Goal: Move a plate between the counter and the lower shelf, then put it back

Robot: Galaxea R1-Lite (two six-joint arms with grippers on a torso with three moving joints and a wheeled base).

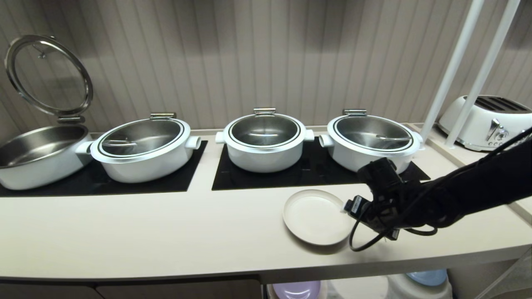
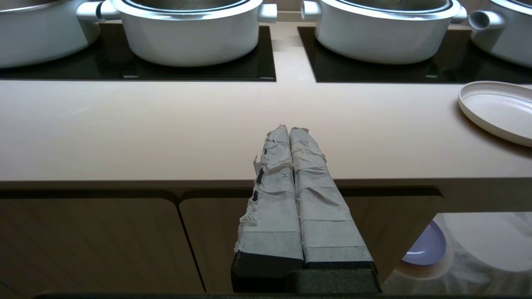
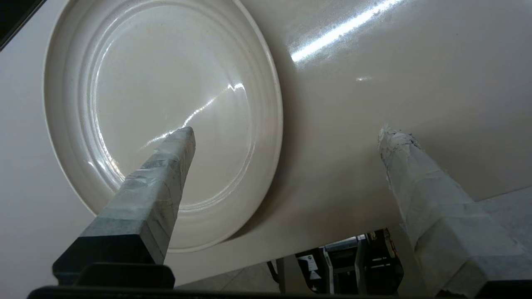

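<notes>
The cream plate (image 1: 314, 216) lies flat on the pale counter (image 1: 166, 232), in front of the right black panel. My right gripper (image 1: 348, 207) hovers at the plate's right rim, open and holding nothing. In the right wrist view the plate (image 3: 166, 104) sits under one taped finger, the other finger is over bare counter (image 3: 374, 83), and the gripper (image 3: 286, 131) straddles the rim. My left gripper (image 2: 289, 129) is shut and empty, parked level in front of the counter's edge (image 2: 166, 174), with the plate (image 2: 498, 110) far off to its side. The lower shelf (image 1: 357, 288) shows below the counter.
Three lidded white pots (image 1: 264, 139) and one open pot (image 1: 39, 153) stand on the black panels behind the plate. A toaster (image 1: 486, 122) and two white poles (image 1: 453, 70) are at the right. A lilac plate (image 1: 297, 289) and a blue plate (image 1: 428, 276) sit on the shelf.
</notes>
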